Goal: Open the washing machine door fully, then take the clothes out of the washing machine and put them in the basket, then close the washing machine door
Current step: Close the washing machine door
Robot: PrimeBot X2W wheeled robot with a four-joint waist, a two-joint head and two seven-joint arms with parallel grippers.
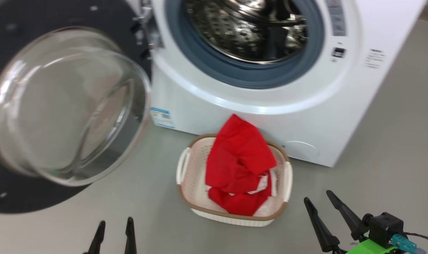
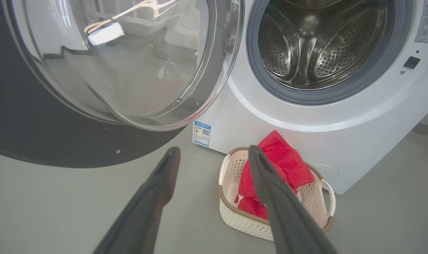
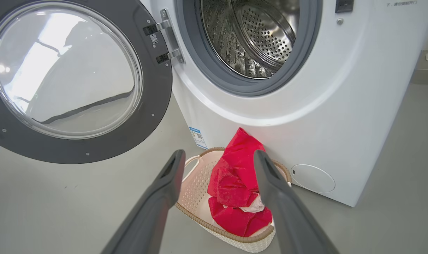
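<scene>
Facing washer (image 1: 256, 116) standing white on grey floor (image 1: 394, 148), drum (image 1: 249, 28) showing bare steel. Noting door (image 1: 65, 106) hanging wide open to the left on its hinge, glass bowl bulging toward the head camera. Finding basket (image 1: 231, 219) sitting on floor just in front of washer, below the opening. Seeing clothes (image 1: 238, 158) lying heaped inside basket, red with a white scrap, peak rising above the back rim. Logging left gripper (image 1: 116, 221) hovering low left, fingers spread wide, gripping nothing. Logging right gripper (image 1: 318, 196) hovering right of basket, likewise parted wide, holding nothing.
</scene>
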